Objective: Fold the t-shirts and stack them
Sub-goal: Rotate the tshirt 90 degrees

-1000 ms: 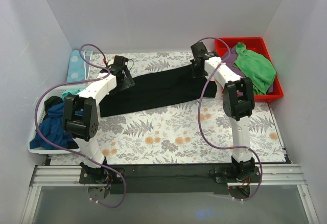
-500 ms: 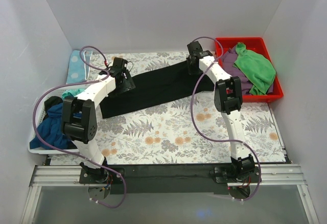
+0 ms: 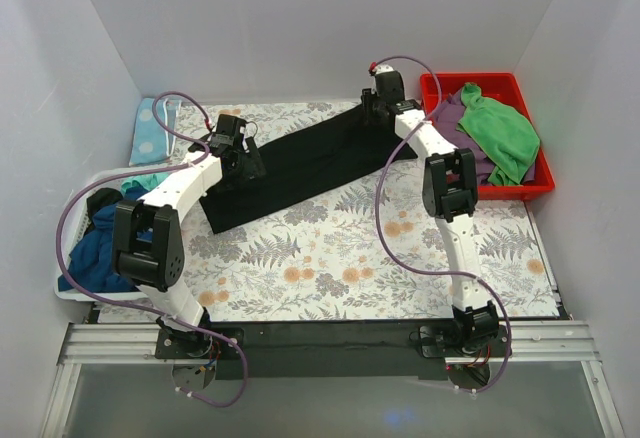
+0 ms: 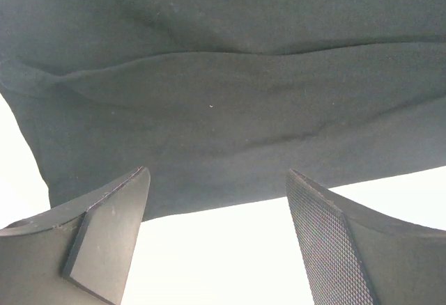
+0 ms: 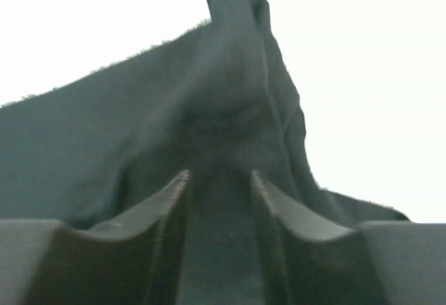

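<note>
The black t-shirt [image 3: 300, 163] lies as a long folded strip, slanting across the far half of the fern-print table. My left gripper [image 3: 236, 154] is over its left part; in the left wrist view [image 4: 216, 173] the jaws stand wide open, with the cloth's edge [image 4: 223, 124] just beyond the fingertips [image 4: 125, 193]. My right gripper [image 3: 378, 110] is at the strip's far right end; in the right wrist view [image 5: 219, 173] it is opening, with bunched black cloth [image 5: 209, 96] between its fingers. A dark blue t-shirt [image 3: 100, 248] and a teal one [image 3: 140, 180] lie in the left basket.
A white basket [image 3: 75, 293] stands at the left edge. A red bin [image 3: 530, 190] at the far right holds a green cloth [image 3: 500, 128] and a purple one [image 3: 455, 118]. A blue dotted cloth [image 3: 150, 128] lies far left. White walls enclose the table.
My right gripper has moved toward the far wall and left, dragging the shirt's right end with it. The strip now slants more steeply. My left gripper has shifted slightly.
</note>
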